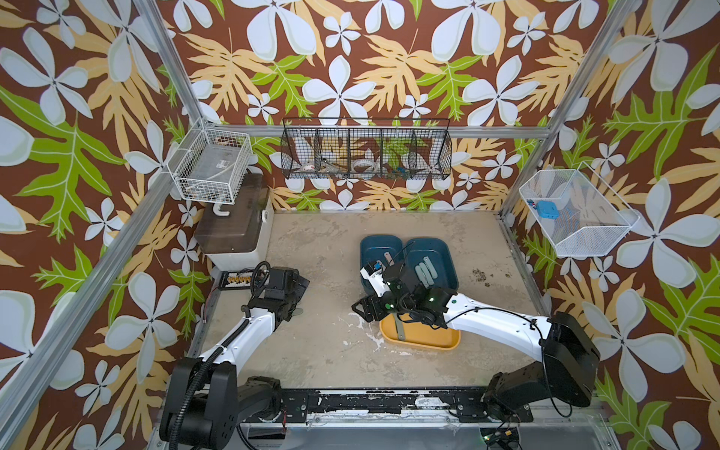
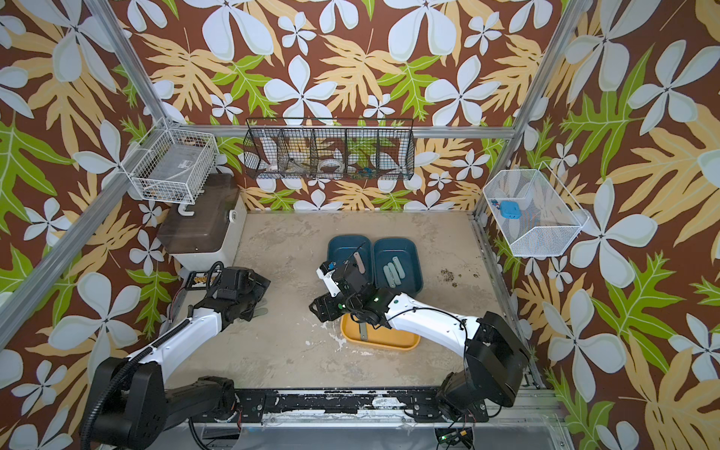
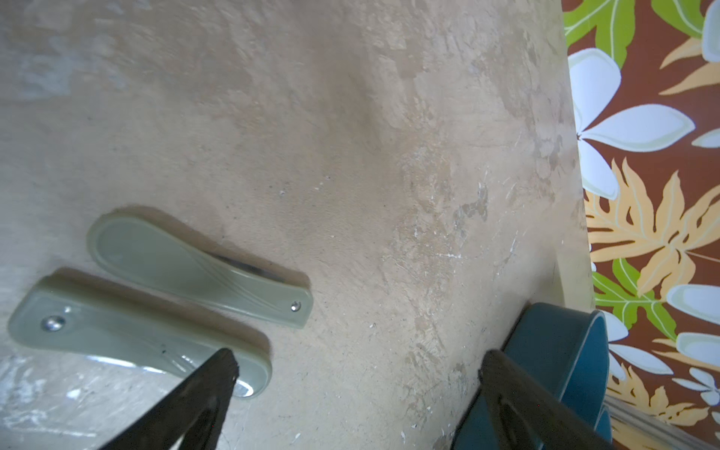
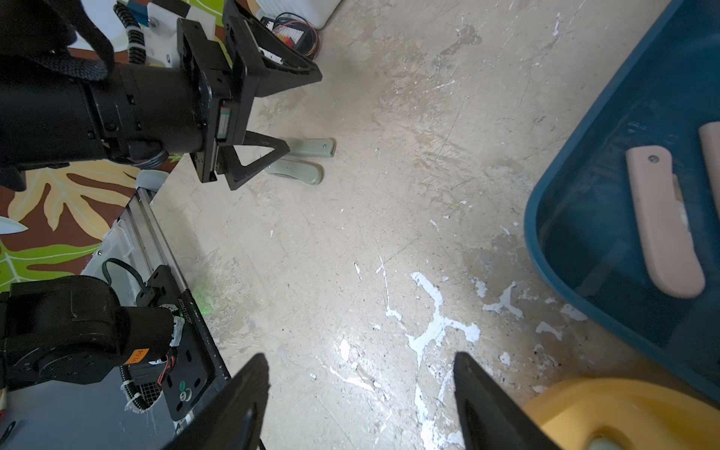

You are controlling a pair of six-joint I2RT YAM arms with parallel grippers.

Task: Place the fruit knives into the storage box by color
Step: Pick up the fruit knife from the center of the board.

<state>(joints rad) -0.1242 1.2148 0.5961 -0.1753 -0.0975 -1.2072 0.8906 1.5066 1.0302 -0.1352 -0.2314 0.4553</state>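
Left gripper (image 3: 360,360) points down at the scuffed beige table (image 3: 389,156), black jaws spread wide and empty, above two smooth, rounded grey-green fruit knives (image 3: 198,269) lying flat side by side. Right gripper (image 4: 361,360), also parted and empty, hovers beside a glossy blue tray (image 4: 545,249) holding matte pink fruit knives (image 4: 662,222).

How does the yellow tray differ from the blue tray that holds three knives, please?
The yellow tray sits nearer the robot; the blue tray sits behind it. The yellow tray shows one knife, partly under the right arm; the blue tray holds three knives side by side. Both are shallow with rounded corners.
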